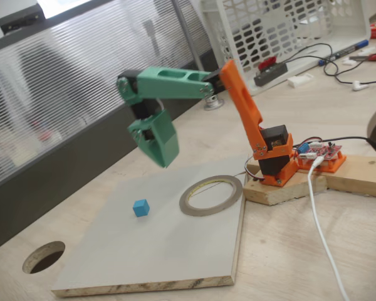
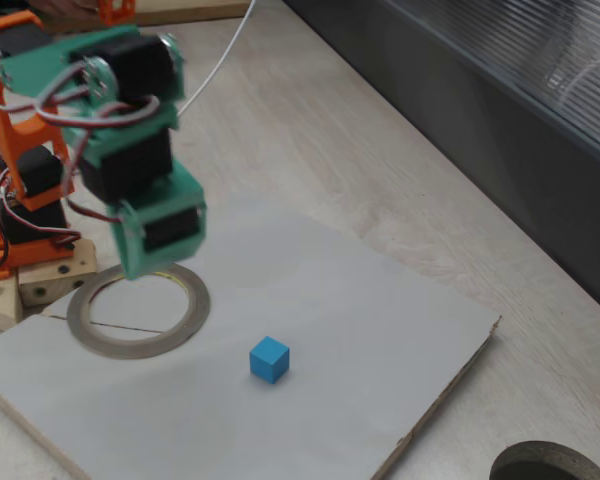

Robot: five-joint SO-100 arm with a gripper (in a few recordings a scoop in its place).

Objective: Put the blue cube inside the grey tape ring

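Nothing of the task can be counted as done. The blue cube (image 1: 141, 207) (image 2: 269, 359) is seen lying free on the pale grey board (image 1: 175, 263) (image 2: 380, 330), below the gripper (image 1: 158, 148) (image 2: 158, 250) and off to one side of it, with clear air between the two. The grey tape ring (image 1: 211, 195) (image 2: 137, 320) lies flat on the same board, nearly under the gripper in one fixed view and to the other side of it in the other; its middle holds nothing. Cube and ring are apart, not touching.

The gripper is held raised above the board, pointing downwards, and nothing is carried in it. Its jaws are closed.

What is judged to be left is everything: the gripper must be lowered over the cube, the cube grasped, lifted, carried across to the ring and released inside it. A dark round hole (image 1: 44, 257) (image 2: 550, 465) in the bench, beyond the cube from the gripper, is not the target.
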